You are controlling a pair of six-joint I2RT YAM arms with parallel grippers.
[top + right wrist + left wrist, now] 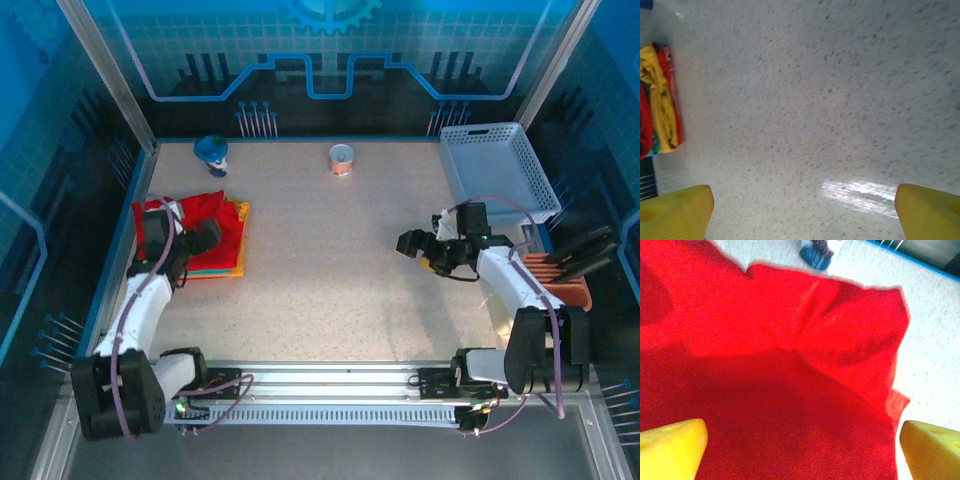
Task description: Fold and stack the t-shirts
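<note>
- Blue-lit panels wall in a speckled beige worktop (330, 260), which we see from above and behind the two arms.
- At the worktop's left side lies a stack of folded shirts, with the red shirt (205, 215) on top.
- The red shirt is rumpled rather than flat. In the left wrist view a crease runs up its middle and its right edge is wavy.
- Under it lies the yellow shirt (238, 235), whose edge sticks out on the stack's right side.
- From the right wrist view we see the stack side-on at the far left, with a sliver of the teal shirt (653, 146) between red and yellow cloth.
- Our left hand (802, 442) hangs just above the red shirt, released. Its yellow fingers (672, 447) stand wide apart and grip nothing.
- Whether the fingertips touch the cloth we cannot tell.
- Our right hand (415, 245) hovers over bare worktop right of centre, well apart from the stack and pointing toward it. It is also released, with only bare surface between its fingers.
- A white basket (500, 165) sits at the far right corner.
- A small cup (341, 159) stands near the far edge in the middle.
- A blue object (211, 155) stands near the far left, just beyond the stack.
</note>
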